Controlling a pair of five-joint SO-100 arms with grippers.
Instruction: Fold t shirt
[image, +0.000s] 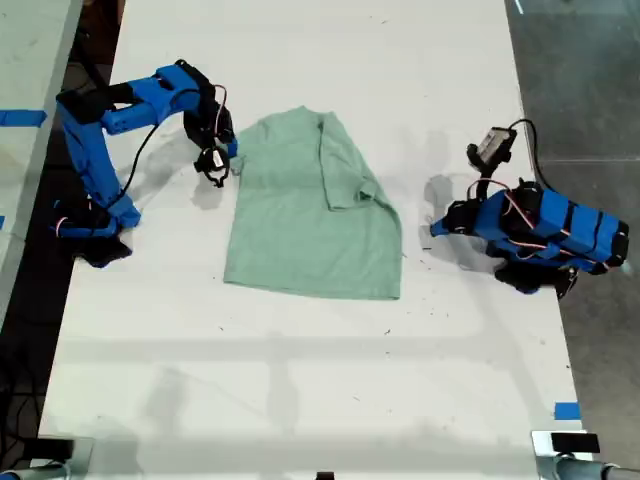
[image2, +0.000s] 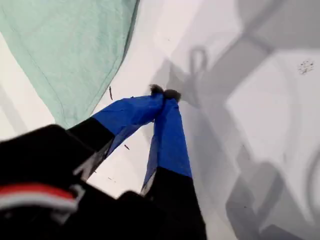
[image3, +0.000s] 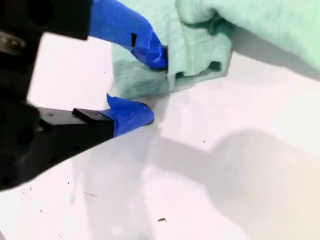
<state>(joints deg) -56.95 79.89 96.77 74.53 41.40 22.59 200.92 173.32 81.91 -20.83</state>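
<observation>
Hovering spread-jawed with my second gripper (image3: 150, 85) at the soft, limp pale mint-green cloth t shirt (image: 310, 210), seemingly its sleeve hem, my first gripper (image2: 164, 92) pressed together.

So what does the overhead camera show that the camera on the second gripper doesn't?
Only the exterior view shows the whole t shirt partly folded on the white table, both blue arms, and blue tape at the table edge. Only the second wrist view shows the close detail: my second gripper is open, one fingertip touching a bunched sleeve hem, the other on the table. Both show the mint-green shirt, the white table and that gripper at the shirt's edge on the exterior view's left.
</observation>
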